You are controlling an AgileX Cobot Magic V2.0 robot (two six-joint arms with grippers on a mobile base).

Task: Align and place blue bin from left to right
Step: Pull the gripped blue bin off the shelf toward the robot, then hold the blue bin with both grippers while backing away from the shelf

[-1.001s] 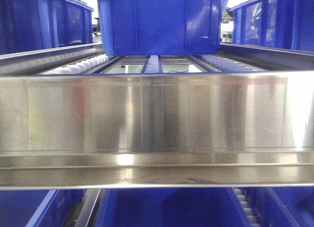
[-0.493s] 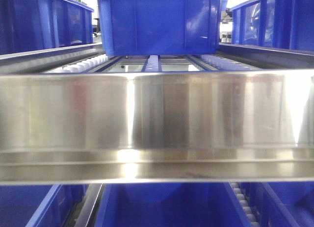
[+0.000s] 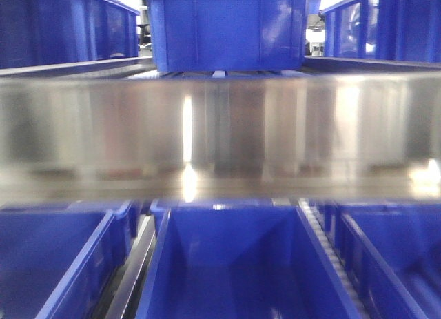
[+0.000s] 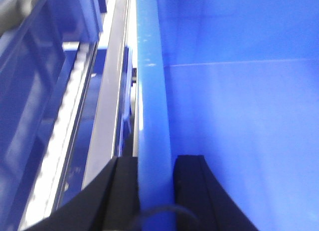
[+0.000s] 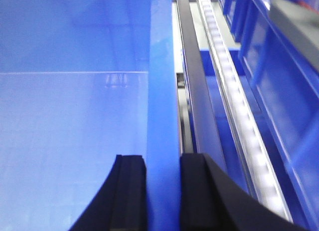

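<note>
Wrist-mounted views: left claw [image 4: 154,162], right claw [image 5: 163,162] astride blue bin [image 4: 239,116] walls.

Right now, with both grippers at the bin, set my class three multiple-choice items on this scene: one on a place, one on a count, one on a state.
1. Where do the fingers of the left gripper sit?
A. on a cardboard box
B. one on either side of a wall of the blue bin
C. on a red lid

2. In the front view, how many blue bins show below the steel beam?
A. one
B. three
C. five

3. What is the state of the right gripper?
A. shut on the blue bin's wall
B. wide open in the air
C. shut on a cloth

Answers:
1 B: the black fingers straddle the rim of the wall.
2 B: three open bins lie side by side under the beam.
3 A: both fingers press against the wall's two faces.
</note>
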